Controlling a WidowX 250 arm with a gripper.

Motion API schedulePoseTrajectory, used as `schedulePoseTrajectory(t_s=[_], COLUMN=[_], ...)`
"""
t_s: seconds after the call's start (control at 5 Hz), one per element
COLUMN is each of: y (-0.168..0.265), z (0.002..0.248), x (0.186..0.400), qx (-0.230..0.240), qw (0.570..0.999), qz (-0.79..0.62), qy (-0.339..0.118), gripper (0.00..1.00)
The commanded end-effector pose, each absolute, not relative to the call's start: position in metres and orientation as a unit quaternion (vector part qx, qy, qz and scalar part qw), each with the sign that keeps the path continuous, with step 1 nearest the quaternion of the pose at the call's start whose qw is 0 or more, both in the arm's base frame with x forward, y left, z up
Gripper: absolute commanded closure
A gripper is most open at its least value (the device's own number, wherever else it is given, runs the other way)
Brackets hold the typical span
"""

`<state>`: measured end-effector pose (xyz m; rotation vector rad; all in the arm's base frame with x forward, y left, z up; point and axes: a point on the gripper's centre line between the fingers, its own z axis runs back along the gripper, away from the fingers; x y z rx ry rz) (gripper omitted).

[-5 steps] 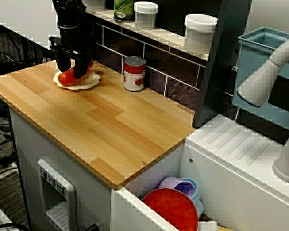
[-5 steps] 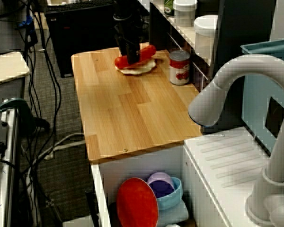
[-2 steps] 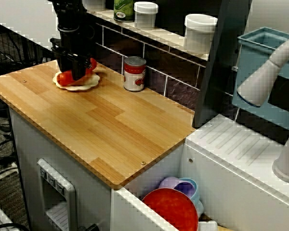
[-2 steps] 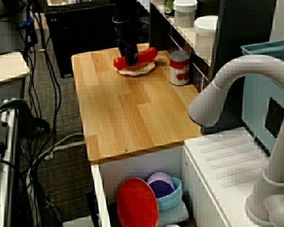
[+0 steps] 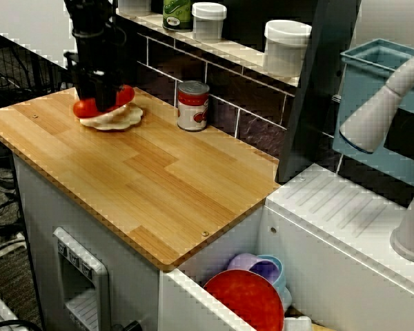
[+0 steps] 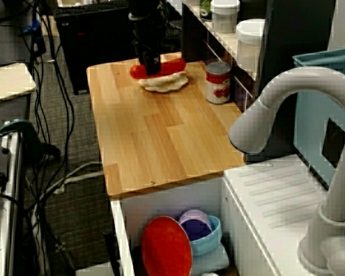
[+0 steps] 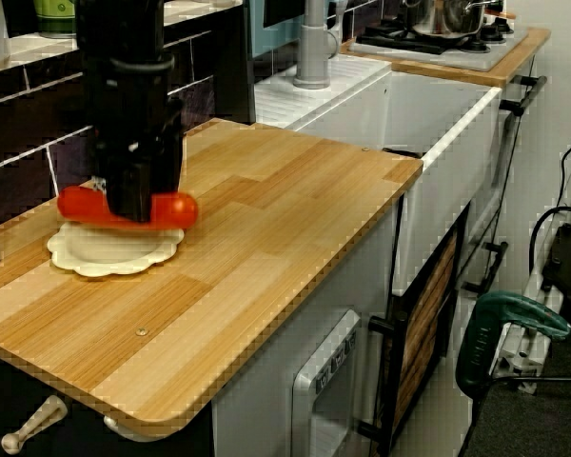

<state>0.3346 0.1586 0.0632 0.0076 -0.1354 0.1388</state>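
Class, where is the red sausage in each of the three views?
View facing the tiled wall: red sausage upper left.
View past the tap: red sausage top centre.
Low view from the counter's end: red sausage left, mid-height.
Shared landmark: cream plate just below it.

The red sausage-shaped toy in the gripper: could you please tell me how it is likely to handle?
Probably stiff: both ends of the red sausage-shaped toy jut out straight from the black gripper without drooping. Round and glossy, it may slip or roll on the cream scalloped plate beneath.
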Motion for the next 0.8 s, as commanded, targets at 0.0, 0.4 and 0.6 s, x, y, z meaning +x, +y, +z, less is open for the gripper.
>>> schedulePoseTrajectory(t_s=[0.0, 0.4, 0.6], y=[0.138, 0.123, 0.124], z=[0.114, 0.118, 0.119], x=[0.313, 0.307, 0.31], qx=[-0.007, -0.011, -0.015], qw=[0.994, 0.99, 0.99], qz=[-0.02, -0.075, -0.08], qy=[-0.112, -0.118, -0.118], gripper=[1.0, 1.0, 1.0])
